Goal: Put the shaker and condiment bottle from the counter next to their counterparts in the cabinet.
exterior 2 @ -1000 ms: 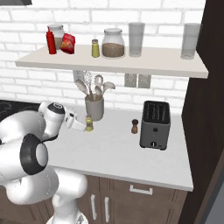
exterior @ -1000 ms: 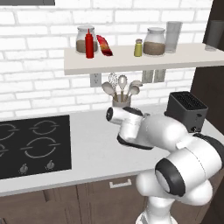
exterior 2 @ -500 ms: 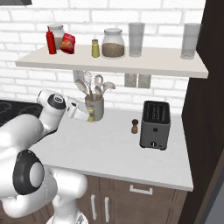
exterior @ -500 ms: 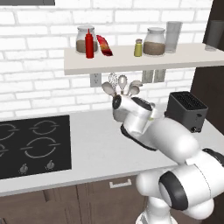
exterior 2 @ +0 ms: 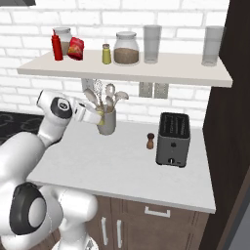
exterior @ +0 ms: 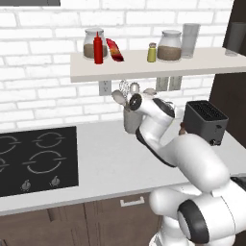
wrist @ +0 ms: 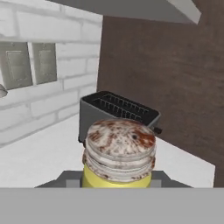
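One second back my gripper hung lower over the counter; it has since risen beside the grey utensil holder, under the cabinet board's front edge. From the left: black hob at the counter's left end, then on the cabinet a red condiment bottle with pointed nozzle before a glass jar, a yellow-green shaker nearer the middle. My jaws are nearly closed on a second shaker: yellow body, mottled grey ridged round cap. Right of it, a small brown pepper mill, then a dark boxy toaster.
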You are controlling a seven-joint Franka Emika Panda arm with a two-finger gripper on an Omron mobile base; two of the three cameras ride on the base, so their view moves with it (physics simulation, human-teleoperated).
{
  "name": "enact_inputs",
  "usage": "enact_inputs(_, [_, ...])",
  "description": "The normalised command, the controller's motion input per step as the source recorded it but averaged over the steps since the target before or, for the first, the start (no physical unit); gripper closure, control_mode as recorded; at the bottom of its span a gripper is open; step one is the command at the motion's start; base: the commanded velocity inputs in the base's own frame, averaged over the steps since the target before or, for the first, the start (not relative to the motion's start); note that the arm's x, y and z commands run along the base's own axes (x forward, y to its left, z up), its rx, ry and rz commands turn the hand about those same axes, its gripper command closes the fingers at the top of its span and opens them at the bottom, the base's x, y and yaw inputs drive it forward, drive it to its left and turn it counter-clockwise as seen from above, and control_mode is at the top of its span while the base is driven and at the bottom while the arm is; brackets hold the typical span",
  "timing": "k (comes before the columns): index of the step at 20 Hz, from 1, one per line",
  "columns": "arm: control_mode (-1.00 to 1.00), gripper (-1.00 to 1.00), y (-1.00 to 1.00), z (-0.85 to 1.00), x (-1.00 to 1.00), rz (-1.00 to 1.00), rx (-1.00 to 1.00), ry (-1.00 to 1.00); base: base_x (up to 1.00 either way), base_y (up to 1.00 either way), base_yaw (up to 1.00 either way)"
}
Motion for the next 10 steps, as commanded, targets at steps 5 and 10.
enact_inputs(5, [-1.00,1.00,0.00,0.57,-0.14,0.15,0.00,0.00,0.00,0.00,0.00])
enact_inputs(10, [-1.00,1.00,0.31,0.09,-0.25,0.09,-0.10,-0.01,0.00,0.00,0.00])
